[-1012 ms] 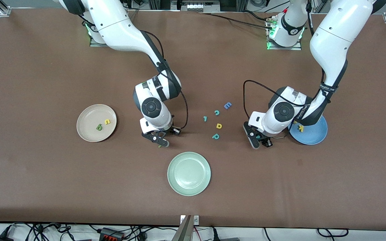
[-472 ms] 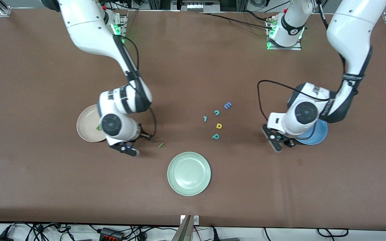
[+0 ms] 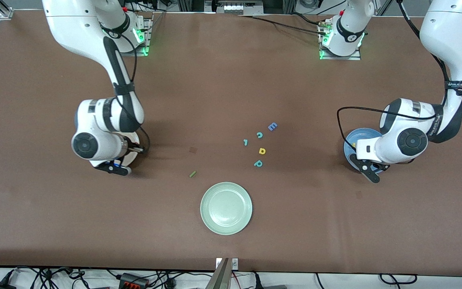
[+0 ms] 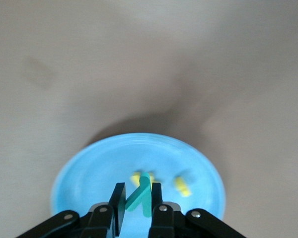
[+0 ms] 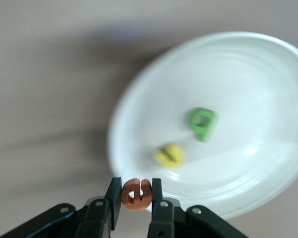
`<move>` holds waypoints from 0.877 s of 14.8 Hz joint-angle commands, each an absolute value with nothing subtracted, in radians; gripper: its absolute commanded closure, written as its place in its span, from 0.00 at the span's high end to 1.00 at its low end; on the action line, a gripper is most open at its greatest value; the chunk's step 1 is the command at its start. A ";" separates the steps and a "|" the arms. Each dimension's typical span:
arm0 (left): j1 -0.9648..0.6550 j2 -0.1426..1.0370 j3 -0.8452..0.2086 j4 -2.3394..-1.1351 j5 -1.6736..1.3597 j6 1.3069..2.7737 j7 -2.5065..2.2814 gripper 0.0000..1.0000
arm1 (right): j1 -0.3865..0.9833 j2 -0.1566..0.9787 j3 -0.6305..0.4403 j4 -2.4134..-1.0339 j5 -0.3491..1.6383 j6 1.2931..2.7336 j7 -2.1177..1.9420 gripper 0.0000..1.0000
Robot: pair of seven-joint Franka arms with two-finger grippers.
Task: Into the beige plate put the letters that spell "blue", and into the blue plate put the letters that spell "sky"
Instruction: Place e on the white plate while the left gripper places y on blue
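Note:
My right gripper [image 5: 136, 191] is shut on the orange-red "e" [image 5: 135, 194] and hangs over the rim of the beige plate [image 5: 248, 74]. A green "b" [image 5: 202, 123] and a yellow "u" [image 5: 170, 154] lie in that plate. My left gripper [image 4: 137, 191] is shut on the teal "y" [image 4: 141, 196] over the blue plate [image 4: 89, 173], where two yellow letters [image 4: 183, 186] lie. In the front view the right gripper [image 3: 112, 167] and the left gripper [image 3: 369, 173] cover most of their plates. The green "l" bar [image 3: 192, 174] lies on the table, toward the middle from the beige plate.
A pale green plate [image 3: 226, 208] sits near the front camera at mid-table. Farther from the front camera lies a loose cluster: blue "E" [image 3: 272, 127], teal "c" [image 3: 259, 135], small teal piece [image 3: 246, 142], yellow letter [image 3: 262, 151] and teal "p" [image 3: 258, 163].
Both arms swung outward from mid-table: the right gripper carried the "e" to the beige plate, the left carried the "y" to the blue plate. The green bar stayed on the table.

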State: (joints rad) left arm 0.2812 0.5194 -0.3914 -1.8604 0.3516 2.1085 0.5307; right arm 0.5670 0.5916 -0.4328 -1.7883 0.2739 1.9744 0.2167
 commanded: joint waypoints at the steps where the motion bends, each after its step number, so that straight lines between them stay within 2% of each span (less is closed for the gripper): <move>1: 0.298 0.465 -0.436 -1.939 0.339 2.075 0.457 0.18 | 0.580 0.549 -0.503 -1.832 0.276 1.913 0.092 0.14; 2: 0.316 0.460 -0.436 -1.956 0.339 2.079 0.442 0.29 | 0.575 0.551 -0.512 -1.841 0.276 1.911 0.069 0.15; 3: 0.340 0.462 -0.439 -1.957 0.339 2.079 0.440 0.59 | 0.566 0.555 -0.514 -1.856 0.276 1.919 0.052 0.15; 4: 0.348 0.462 -0.440 -1.957 0.339 2.079 0.445 1.00 | 0.558 0.560 -0.514 -1.862 0.276 1.927 0.037 0.16; 7: 0.350 0.454 -0.448 -1.953 0.339 2.077 0.456 1.00 | 0.545 0.590 -0.514 -1.861 0.278 1.957 0.014 0.20; 8: 0.350 0.454 -0.459 -1.951 0.339 2.075 0.451 1.00 | 0.543 0.595 -0.514 -1.861 0.278 1.968 0.012 0.24; 9: 0.351 0.454 -0.462 -1.950 0.339 2.074 0.446 1.00 | 0.542 0.597 -0.514 -1.859 0.279 1.971 0.014 0.50; 10: 0.351 0.451 -0.463 -1.947 0.339 2.072 0.445 1.00 | 0.541 0.597 -0.514 -1.855 0.287 1.971 0.017 0.93; 11: 0.351 0.437 -0.463 -1.945 0.339 2.072 0.445 1.00 | 0.541 0.595 -0.514 -1.839 0.287 1.965 0.024 1.00; 13: 0.351 0.402 -0.463 -1.945 0.339 2.069 0.443 1.00 | 0.543 0.591 -0.515 -1.789 0.288 1.956 0.031 1.00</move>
